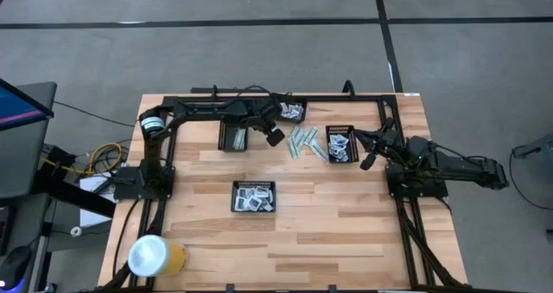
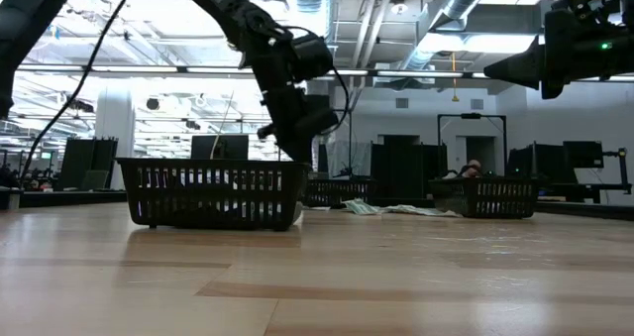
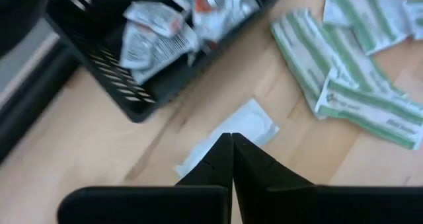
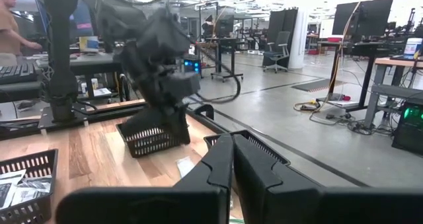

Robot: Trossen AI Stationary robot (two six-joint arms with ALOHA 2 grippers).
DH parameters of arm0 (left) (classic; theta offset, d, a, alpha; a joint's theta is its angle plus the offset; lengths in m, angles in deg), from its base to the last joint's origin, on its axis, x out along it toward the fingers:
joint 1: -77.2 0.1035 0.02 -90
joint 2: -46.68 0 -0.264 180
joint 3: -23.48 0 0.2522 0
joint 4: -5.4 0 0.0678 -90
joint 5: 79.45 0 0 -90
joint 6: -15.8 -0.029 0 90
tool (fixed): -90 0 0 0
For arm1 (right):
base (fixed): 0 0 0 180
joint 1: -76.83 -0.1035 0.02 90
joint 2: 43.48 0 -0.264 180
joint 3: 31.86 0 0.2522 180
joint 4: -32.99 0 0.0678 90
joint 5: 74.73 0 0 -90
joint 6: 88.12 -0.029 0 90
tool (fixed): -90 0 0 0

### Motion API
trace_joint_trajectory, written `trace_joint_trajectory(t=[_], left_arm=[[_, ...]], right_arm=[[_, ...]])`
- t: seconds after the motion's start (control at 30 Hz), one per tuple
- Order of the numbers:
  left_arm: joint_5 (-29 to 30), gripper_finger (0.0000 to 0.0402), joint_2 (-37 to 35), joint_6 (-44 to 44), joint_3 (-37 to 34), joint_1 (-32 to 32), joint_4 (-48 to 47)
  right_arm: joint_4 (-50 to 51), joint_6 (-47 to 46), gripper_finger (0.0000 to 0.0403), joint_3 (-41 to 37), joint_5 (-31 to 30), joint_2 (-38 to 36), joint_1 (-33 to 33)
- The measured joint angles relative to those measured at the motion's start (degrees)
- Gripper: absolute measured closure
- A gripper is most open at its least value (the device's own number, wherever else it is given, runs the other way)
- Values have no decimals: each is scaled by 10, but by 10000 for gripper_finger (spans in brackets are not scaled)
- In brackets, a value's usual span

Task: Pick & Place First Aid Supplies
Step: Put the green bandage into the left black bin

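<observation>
My left gripper is shut on nothing above a small white packet on the wood between a black mesh tray of white sachets and a heap of green-white strips. From above, it hovers left of those strips. The right wrist view shows the packet just under its fingers. My right gripper is shut on nothing and waits at the table's right side. My left gripper holds nothing between its two fingertips, slanting down from above. The packet lies on the wood, below the fingertips.
Several black mesh trays stand on the table: one at the far side, one left of my left gripper, one right of the strips, one nearer the front. A yellow and white roll lies at the near left corner.
</observation>
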Motion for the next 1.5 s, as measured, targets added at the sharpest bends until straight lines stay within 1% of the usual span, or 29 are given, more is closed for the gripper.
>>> trace_joint_trajectory(t=[0.1, 0.2, 0.37, 0.47, 0.57, 0.77, 0.9, 1.07, 1.2, 1.5], left_arm=[[3, 399, -12, -4, 0, 2, 1], [-11, 397, -9, -3, 0, 3, 1], [-30, 379, -2, -11, -12, 3, 12], [-33, 355, -2, -10, -27, 3, 21], [-35, 324, -2, -6, -40, 3, 25], [-40, 267, -2, -6, -76, 5, 84], [-41, 244, -2, -6, -87, 13, 102], [-60, 240, -2, -19, -110, 23, 135], [-64, 245, -1, -30, -112, 22, 147], [-69, 253, 5, -71, -112, 22, 146]], right_arm=[[0, 0, 395, 0, 0, 0, 0], [0, 0, 395, 0, 0, 0, 0], [0, 0, 395, 0, 0, 0, 0], [0, 0, 395, 0, 0, 0, 0], [0, 0, 395, 0, 0, 0, 0], [0, 0, 395, 0, 0, 0, 0], [0, 0, 395, 0, 0, 0, 0], [0, 0, 395, 0, 0, 0, 0], [0, 0, 395, 0, 0, 0, 0], [0, 0, 395, 0, 0, 0, 0]])
